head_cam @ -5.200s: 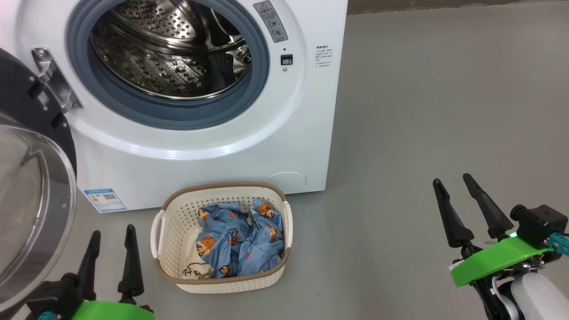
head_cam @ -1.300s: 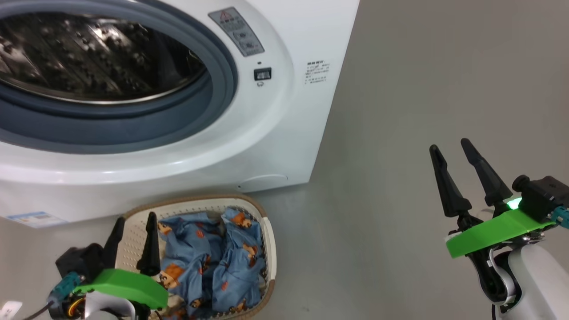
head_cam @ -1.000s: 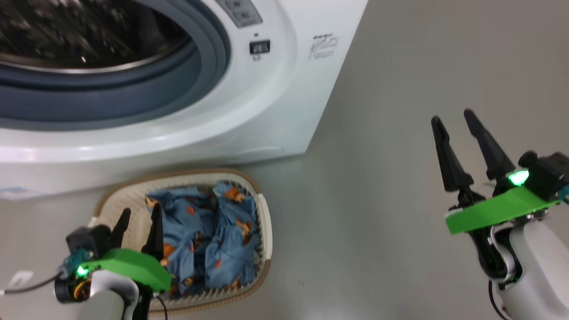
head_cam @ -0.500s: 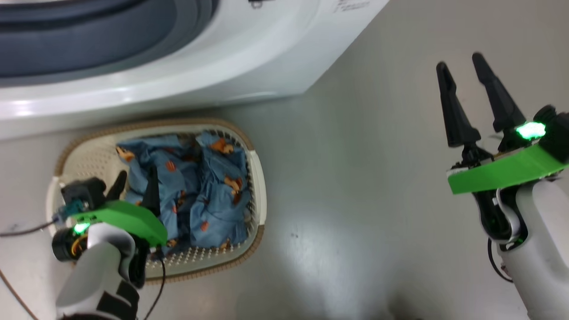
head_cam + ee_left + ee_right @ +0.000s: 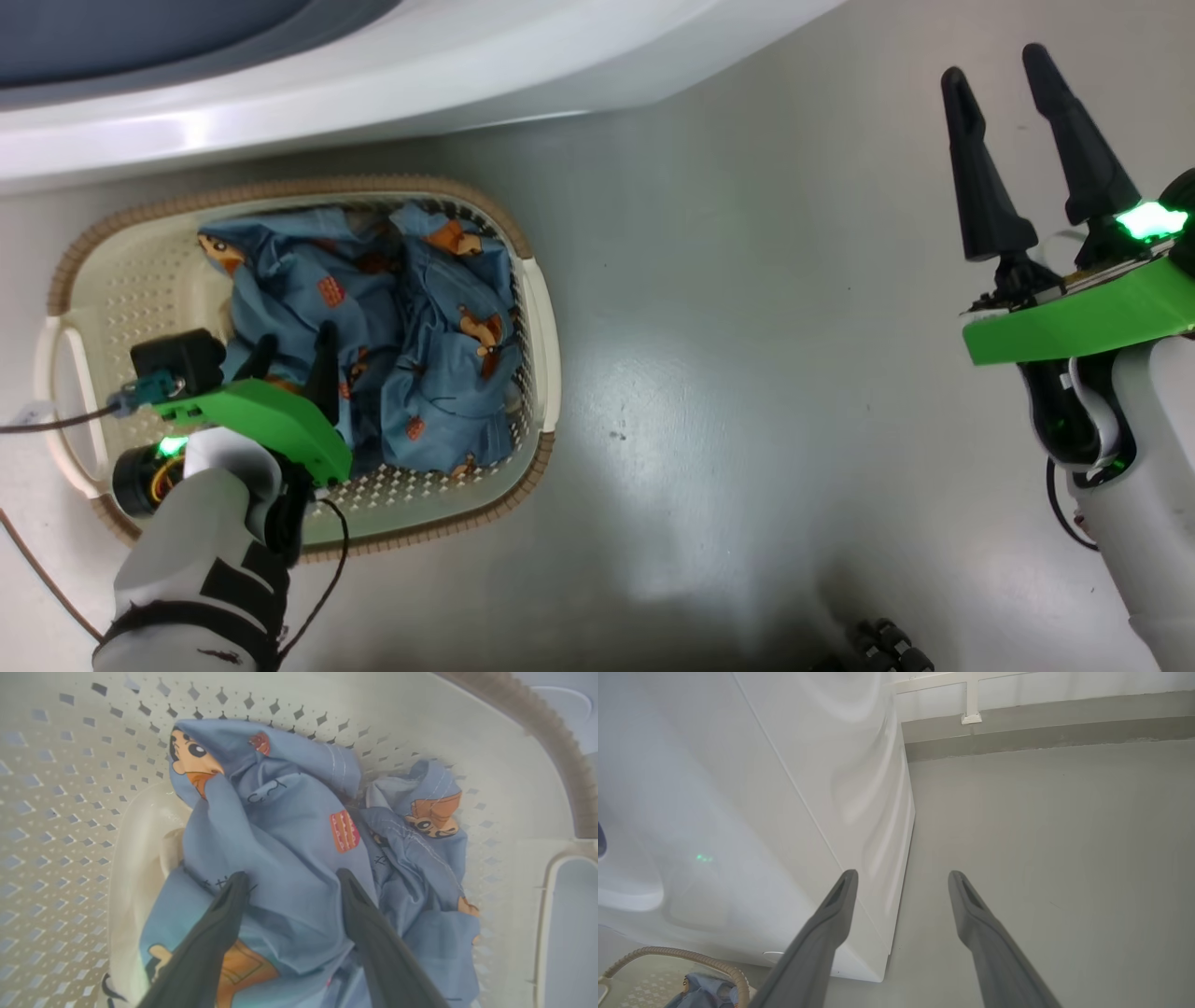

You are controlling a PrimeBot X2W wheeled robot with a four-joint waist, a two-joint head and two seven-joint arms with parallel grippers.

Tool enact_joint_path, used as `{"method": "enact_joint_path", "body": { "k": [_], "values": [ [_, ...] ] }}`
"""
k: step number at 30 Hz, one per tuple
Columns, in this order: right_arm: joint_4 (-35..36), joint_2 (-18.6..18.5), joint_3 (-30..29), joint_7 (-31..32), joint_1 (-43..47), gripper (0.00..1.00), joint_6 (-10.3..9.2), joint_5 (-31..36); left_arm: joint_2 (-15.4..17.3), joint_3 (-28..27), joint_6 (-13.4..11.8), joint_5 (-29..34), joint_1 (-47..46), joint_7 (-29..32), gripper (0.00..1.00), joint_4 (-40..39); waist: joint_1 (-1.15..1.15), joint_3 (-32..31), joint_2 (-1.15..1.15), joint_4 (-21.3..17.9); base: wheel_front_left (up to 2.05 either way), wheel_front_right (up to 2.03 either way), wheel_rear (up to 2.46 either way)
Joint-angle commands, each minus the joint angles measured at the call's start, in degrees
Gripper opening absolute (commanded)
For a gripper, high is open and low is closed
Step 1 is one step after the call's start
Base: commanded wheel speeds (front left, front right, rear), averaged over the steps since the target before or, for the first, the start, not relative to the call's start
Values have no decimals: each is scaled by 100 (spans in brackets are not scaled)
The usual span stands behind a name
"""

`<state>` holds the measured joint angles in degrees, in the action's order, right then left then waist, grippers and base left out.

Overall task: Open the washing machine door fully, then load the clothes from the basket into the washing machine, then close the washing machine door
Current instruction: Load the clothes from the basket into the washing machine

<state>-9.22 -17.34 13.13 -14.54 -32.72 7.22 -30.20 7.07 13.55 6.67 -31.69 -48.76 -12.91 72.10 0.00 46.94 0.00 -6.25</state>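
The left jaws spread wide over the clothes (image 5: 439, 364) in the basket (image 5: 537, 308), ready to pinch some. The right jaws, wide and empty, hang at three o'clock, out of the way.

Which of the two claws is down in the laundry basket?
The left gripper: its open fingers reach into the basket over the blue bear-print clothes, while the right gripper hangs open above the floor.
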Motion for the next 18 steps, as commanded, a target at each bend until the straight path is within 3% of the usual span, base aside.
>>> {"method": "enact_joint_path", "body": {
  "k": [1, 10, 18],
  "values": [
    [148, -78, 73, -46, 79, 100, 26, 92, 180, -64, -67, 39, 72, 17, 100, 21, 0, 90, 0, 23, 0, 0, 0],
    [195, -181, 126, -46, -1, 100, 26, 113, 263, 147, -420, 200, -93, 389, 100, 154, 0, 320, 0, 4, 0, 0, 0],
    [223, -202, 144, -46, -3, 100, 26, 128, 312, 299, -541, 277, -129, 650, 100, 178, 0, 410, 0, -60, 0, 0, 0]
  ]
}}
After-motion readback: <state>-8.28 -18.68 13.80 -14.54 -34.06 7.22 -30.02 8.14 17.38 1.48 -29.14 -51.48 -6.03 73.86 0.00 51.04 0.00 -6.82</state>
